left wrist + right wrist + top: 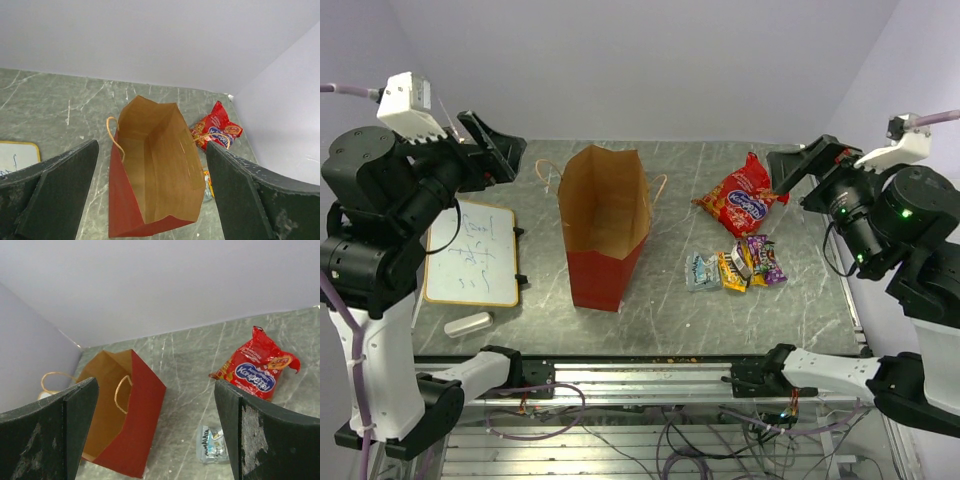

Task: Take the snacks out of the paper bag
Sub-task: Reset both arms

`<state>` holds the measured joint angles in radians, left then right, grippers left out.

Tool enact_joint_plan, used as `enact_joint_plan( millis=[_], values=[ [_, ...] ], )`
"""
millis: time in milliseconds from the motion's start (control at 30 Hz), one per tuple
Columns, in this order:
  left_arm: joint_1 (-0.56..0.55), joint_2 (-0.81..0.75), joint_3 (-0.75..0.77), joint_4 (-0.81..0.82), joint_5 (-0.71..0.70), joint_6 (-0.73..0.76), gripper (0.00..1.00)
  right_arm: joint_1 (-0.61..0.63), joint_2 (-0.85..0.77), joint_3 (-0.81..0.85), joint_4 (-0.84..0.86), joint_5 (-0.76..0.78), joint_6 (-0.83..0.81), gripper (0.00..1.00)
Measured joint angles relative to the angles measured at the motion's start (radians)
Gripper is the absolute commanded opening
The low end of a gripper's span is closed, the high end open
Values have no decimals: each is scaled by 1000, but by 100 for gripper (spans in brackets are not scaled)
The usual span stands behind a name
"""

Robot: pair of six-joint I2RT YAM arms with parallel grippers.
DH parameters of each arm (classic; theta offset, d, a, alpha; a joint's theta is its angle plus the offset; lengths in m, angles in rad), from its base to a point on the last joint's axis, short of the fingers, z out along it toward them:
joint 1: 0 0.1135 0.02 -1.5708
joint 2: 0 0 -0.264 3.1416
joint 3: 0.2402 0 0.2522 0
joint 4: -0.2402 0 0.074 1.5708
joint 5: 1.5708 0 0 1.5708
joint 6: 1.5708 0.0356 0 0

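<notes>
Nearest the overhead camera, my left gripper [505,150] and right gripper [782,175] are hovering spread wide, holding nothing, while the paper bag [605,215] is standing open with the chip bag [742,197] and candy packets [740,265] lying outside, to its right. Through my left wrist I am seeing only brown walls inside, but the floor is partly hidden, so a packet could be escaping me. Through my right wrist a handle [116,397] is looping over the rim, and I am judging that a reach could snag it and topple the bag onto the packets.
</notes>
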<state>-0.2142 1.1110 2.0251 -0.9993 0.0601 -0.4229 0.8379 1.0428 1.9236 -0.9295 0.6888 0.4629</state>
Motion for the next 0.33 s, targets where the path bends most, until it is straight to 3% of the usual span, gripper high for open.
enact_joint_plan(
  millis=[333],
  values=[
    [0, 8, -33, 0, -13, -1, 99, 0, 26, 3, -35, 6, -3, 100]
  ],
)
